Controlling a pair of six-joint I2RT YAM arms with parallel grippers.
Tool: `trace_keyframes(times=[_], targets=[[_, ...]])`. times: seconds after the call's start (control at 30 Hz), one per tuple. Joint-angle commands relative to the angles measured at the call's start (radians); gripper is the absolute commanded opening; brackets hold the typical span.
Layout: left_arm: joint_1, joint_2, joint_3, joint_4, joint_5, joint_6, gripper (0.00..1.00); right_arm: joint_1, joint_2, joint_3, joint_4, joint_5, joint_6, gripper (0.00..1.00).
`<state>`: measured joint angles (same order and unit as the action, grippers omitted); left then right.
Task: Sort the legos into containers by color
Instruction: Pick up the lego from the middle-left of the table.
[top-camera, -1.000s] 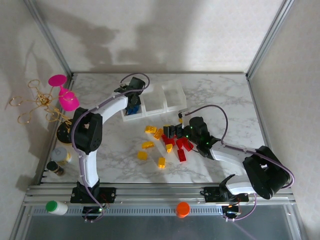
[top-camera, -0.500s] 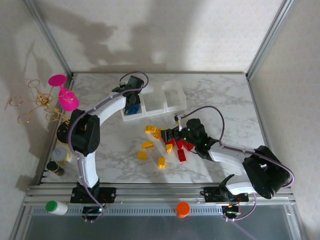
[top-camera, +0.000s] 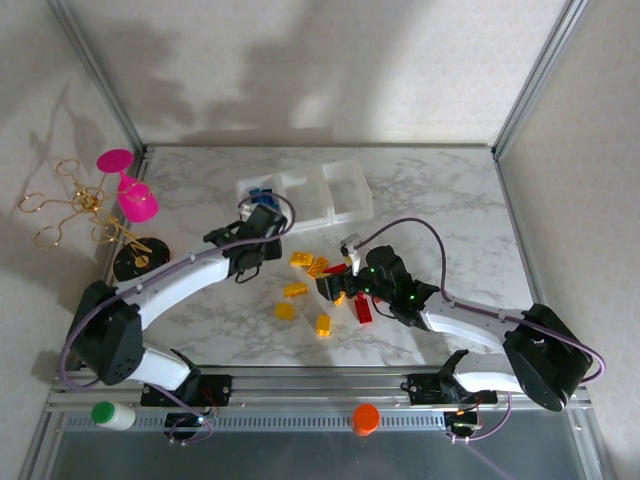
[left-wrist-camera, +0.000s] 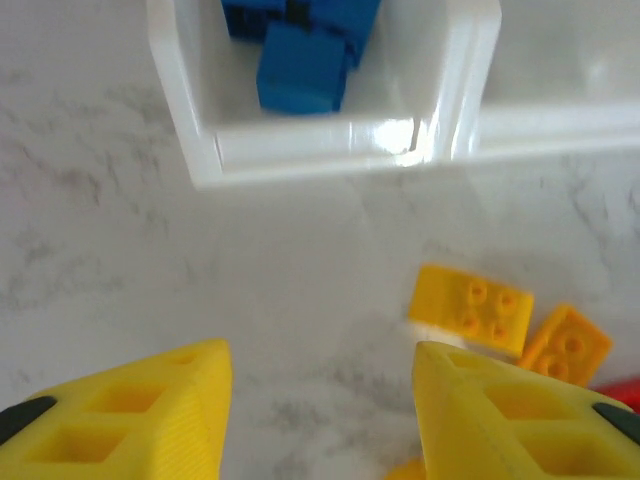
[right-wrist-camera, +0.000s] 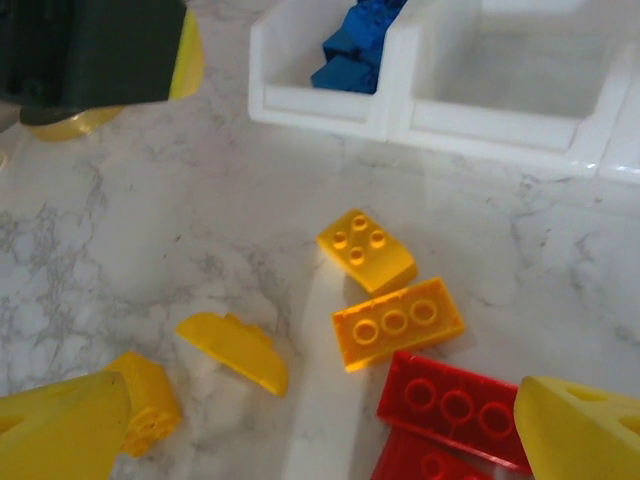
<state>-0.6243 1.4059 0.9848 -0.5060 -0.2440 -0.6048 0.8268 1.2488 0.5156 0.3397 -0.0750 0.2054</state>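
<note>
Right gripper, spread and empty, could pinch two colours: the red brick beneath lies beside a yellow brick.

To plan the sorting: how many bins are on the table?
3, joined in a row at the far side: the left bin holds blue bricks; the middle bin and the right bin look empty.

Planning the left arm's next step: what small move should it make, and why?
Probably lower the left gripper toward the yellow brick just ahead: its jaws stand apart with nothing between them, and that brick lies loose on the table.
</note>
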Motion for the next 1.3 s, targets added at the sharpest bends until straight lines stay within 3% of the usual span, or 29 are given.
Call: trace_keyframes(times=[0.0, 0.33, 0.53, 0.93, 1.27], targets=[[-0.055, -0.103, -0.077, -0.036, 0.007, -0.095, 0.51, 0.03, -0.03, -0.018, -0.041, 0.011, 0.034, 0.99], [-0.274, -0.295, -0.307, -0.091, 0.036, -0.314, 0.54, 0.12, -0.06, -0.052, -0.119, 0.027, 0.103, 0.99], [-0.36, -0.258, -0.354, -0.022, 0.076, -0.34, 0.61, 0.157, -0.08, -0.094, -0.108, 0.064, 0.145, 0.99], [-0.388, -0.011, -0.297, 0.089, 0.039, -0.266, 0.71, 0.157, -0.112, -0.124, -0.102, 0.092, 0.16, 0.99], [-0.387, 0.095, -0.275, 0.126, 0.016, -0.249, 0.56, 0.158, -0.084, -0.108, -0.102, 0.099, 0.144, 0.99]])
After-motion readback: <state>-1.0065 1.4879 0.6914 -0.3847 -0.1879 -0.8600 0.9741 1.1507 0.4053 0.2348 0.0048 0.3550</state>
